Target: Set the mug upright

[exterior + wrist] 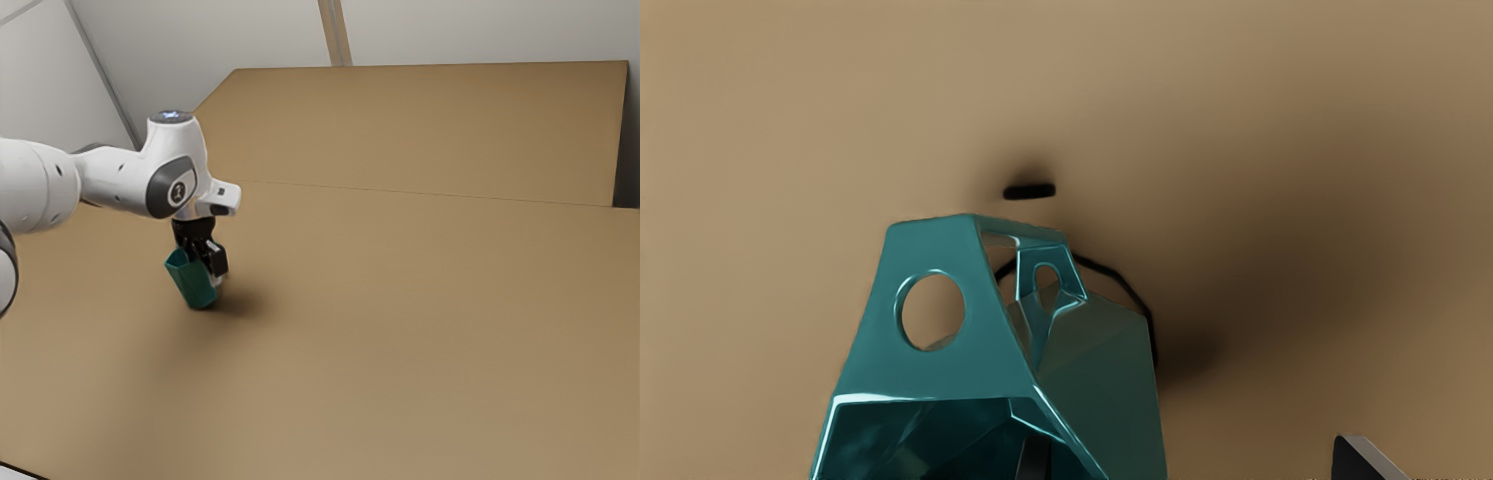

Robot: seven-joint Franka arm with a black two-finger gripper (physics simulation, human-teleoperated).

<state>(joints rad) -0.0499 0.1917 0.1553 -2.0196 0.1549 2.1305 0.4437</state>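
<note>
In the exterior view the black gripper [215,268] points down at the mug's side that faces the exterior view's right. The teal mug [192,282] leans, its mouth toward the upper left and its base toward the lower right. Seen in the wrist view, the angular mug [1100,353] has its handle with a round hole facing the camera. One finger of my gripper [1197,460] reaches inside the mug's mouth; the other stands outside the wall, with a wide gap to it. The fingers are apart and do not squeeze the wall. The mug's lower part is partly hidden.
The brown tabletop [400,330] extends around the mug, with a thin seam across it toward the back. A short dark mark [1029,192] shows on the table beyond the mug's handle. Pale walls rise behind the table.
</note>
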